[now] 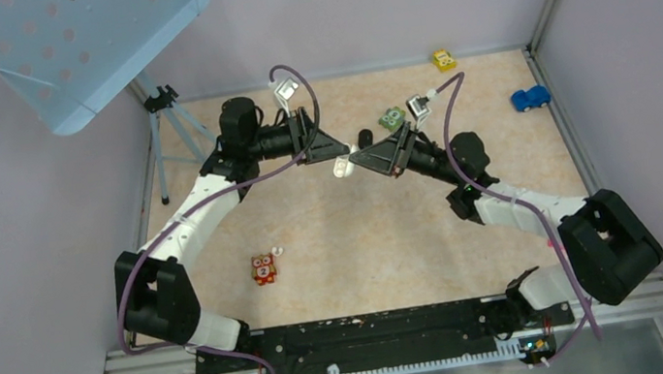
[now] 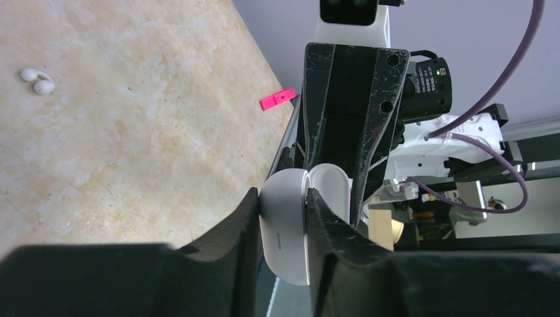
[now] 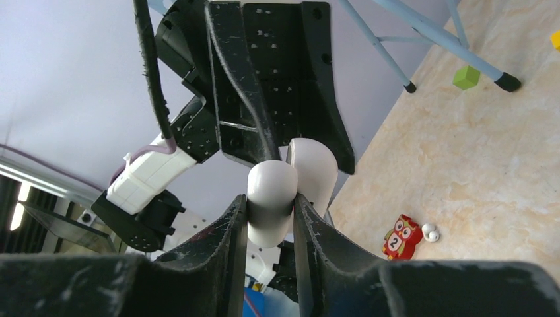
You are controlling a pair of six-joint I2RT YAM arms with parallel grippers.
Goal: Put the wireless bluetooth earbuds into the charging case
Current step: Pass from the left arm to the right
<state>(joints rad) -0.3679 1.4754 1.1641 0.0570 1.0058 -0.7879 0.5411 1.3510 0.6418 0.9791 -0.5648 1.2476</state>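
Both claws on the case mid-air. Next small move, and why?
Probably open the left claw, leaving the case with the right claw: both grip it in the air, and the earbuds lie on the table by the owl, on the left arm's side.

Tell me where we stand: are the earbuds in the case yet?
Not yet. Done: the charging case is up off the table. In hand: the left gripper and right gripper both clamp it, its two halves apparently parted. Remaining: the white earbuds lie on the table beside the owl toy, uninserted.
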